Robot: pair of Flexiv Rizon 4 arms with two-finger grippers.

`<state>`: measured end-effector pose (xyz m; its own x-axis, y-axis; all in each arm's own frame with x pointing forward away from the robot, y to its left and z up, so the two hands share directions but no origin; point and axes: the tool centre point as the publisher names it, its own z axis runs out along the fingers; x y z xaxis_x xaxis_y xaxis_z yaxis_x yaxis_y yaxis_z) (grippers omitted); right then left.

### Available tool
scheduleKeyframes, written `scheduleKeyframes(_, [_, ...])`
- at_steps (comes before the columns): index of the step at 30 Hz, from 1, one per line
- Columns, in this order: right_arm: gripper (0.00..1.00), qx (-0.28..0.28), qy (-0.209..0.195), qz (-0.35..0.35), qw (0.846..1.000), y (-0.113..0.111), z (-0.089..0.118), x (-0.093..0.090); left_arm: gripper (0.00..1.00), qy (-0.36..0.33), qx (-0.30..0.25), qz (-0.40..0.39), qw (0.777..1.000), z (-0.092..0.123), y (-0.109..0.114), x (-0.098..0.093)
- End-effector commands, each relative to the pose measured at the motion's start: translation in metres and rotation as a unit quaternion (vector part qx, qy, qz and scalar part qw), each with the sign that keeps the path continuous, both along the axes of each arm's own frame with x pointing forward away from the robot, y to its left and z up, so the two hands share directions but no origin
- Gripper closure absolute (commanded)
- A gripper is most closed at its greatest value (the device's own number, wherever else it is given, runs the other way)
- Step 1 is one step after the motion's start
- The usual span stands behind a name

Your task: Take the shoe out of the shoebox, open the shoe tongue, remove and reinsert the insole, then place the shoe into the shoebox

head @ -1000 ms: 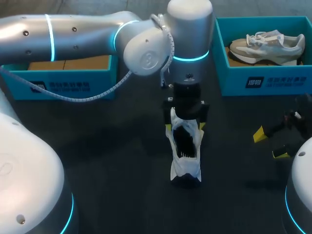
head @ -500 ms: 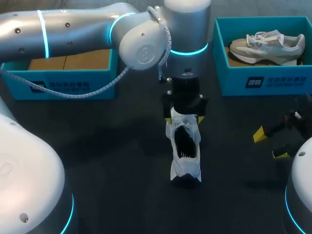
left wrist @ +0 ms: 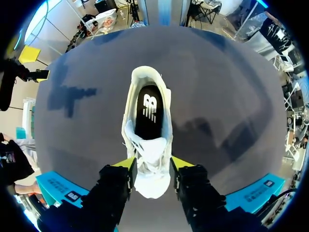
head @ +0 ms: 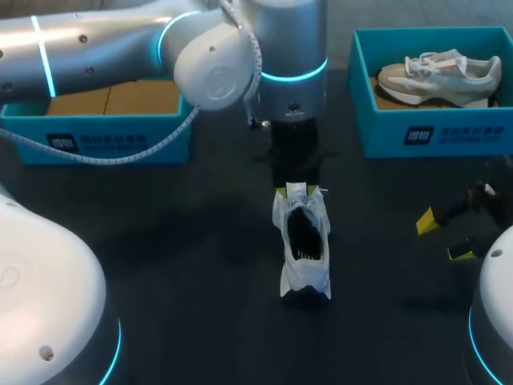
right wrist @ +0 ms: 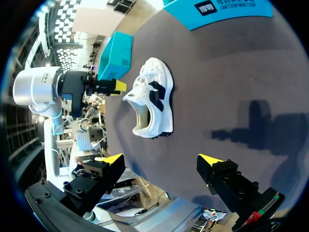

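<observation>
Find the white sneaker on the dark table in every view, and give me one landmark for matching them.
Head view: the white sneaker is at the picture's middle, right below the left gripper.
Left wrist view: white sneaker straight ahead of the left gripper, near end at it.
Right wrist view: white sneaker far ahead of the open right gripper.
Shared landmark: the left gripper at the sneaker's end.

My left arm (head: 96, 48) comes in from nine o'clock and reaches to the middle of the worktop (head: 200, 241). Its wrist is bent down, and the left tool (head: 298, 191) points downward. My right tool (head: 443, 238) hovers well above the table at four o'clock, fingers (right wrist: 112, 160) spread wide.
</observation>
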<state>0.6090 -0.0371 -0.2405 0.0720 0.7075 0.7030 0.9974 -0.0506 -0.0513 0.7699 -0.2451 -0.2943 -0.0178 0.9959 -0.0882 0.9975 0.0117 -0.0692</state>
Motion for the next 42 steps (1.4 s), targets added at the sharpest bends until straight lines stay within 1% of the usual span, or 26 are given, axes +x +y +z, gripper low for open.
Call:
scheduleKeyframes(1, [0.00, -0.001, 0.000, -0.002, 1.000, 0.001, 0.000, -0.002, 0.62, 0.001, -0.001, -0.002, 1.000, -0.008, -0.007, 0.005])
scheduleKeyframes(6, [0.00, -0.001, 0.000, -0.002, 1.000, 0.001, 0.000, -0.002, 0.64, 0.001, -0.001, 0.000, 1.000, -0.013, -0.014, 0.011])
scheduleKeyframes(7, [0.00, -0.001, 0.000, -0.002, 1.000, 0.001, 0.000, -0.002, 0.67, 0.002, -0.003, 0.001, 1.000, -0.014, -0.016, 0.011])
scheduleKeyframes(8, [0.00, -0.001, 0.000, -0.002, 1.000, 0.001, 0.000, -0.002, 0.69, 0.004, -0.003, 0.000, 1.000, -0.014, -0.017, 0.010])
scheduleKeyframes(14, [0.00, -0.001, 0.000, -0.002, 1.000, 0.001, 0.000, -0.002, 0.73, 0.014, -0.004, -0.012, 1.000, -0.020, -0.017, -0.003])
scheduleKeyframes(24, [0.00, -0.001, 0.000, -0.002, 1.000, 0.001, 0.000, -0.002, 0.74, 0.032, -0.001, -0.020, 0.999, -0.033, -0.005, -0.026])
scheduleKeyframes(26, [0.00, -0.001, 0.000, -0.002, 1.000, 0.001, 0.000, -0.002, 0.74, 0.039, 0.000, -0.019, 0.999, -0.037, -0.004, -0.029])
scheduleKeyframes(34, [0.00, -0.001, 0.000, -0.002, 1.000, 0.001, 0.000, -0.002, 0.80, 0.054, 0.006, -0.016, 0.998, -0.052, -0.004, -0.039])
scheduleKeyframes(36, [0.00, -0.001, 0.000, -0.002, 1.000, 0.001, 0.000, -0.002, 0.80, 0.054, 0.006, -0.017, 0.998, -0.051, -0.004, -0.041])
scheduleKeyframes(42, [0.00, -0.001, 0.000, -0.002, 1.000, 0.001, 0.000, -0.002, 0.81, 0.035, -0.009, -0.024, 0.999, -0.030, -0.009, -0.038])
